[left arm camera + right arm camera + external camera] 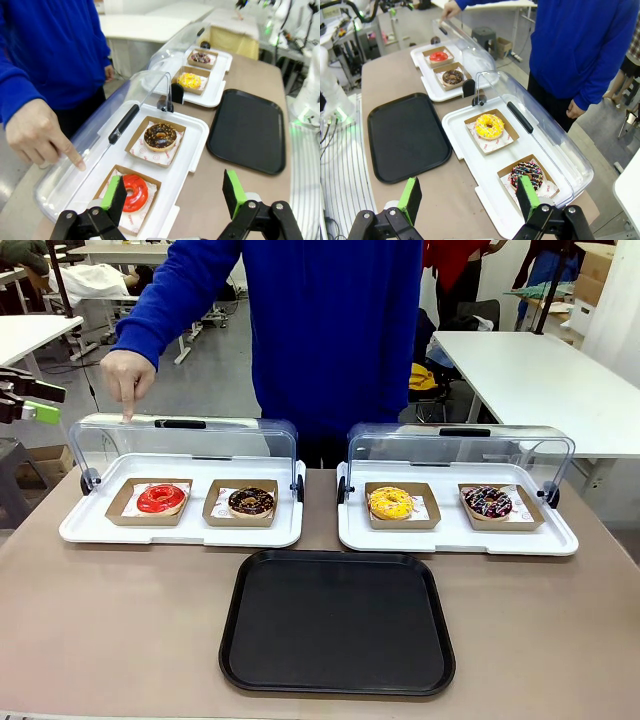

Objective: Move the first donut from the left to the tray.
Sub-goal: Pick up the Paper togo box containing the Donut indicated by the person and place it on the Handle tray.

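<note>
The red donut (161, 499) is a ring with glossy, smooth icing. It lies flat in a shallow brown cardboard tray (120, 505) at the left end of a white display tray (100, 530), which has rounded corners. That tray's clear, curved plastic lid (180, 445) stands swung open behind it. A chocolate donut (250, 502) sits in its own cardboard holder just to the right. A person's hand (128, 375) in a blue sleeve points one finger down at the lid's top edge.

The black tray (337, 620) is flat, matte plastic with a raised rim. It rests bare on the brown bench (120, 640) in front of both display trays.

The left tool (172, 192) hangs with its jaws spread wide and nothing between them. In its wrist view the red donut lies below it, just beside one green pad (111, 192). In the front view the tool is at the left edge, apart from the donut. The right tool (469, 195) is likewise wide apart and empty, far from the red donut.
</note>
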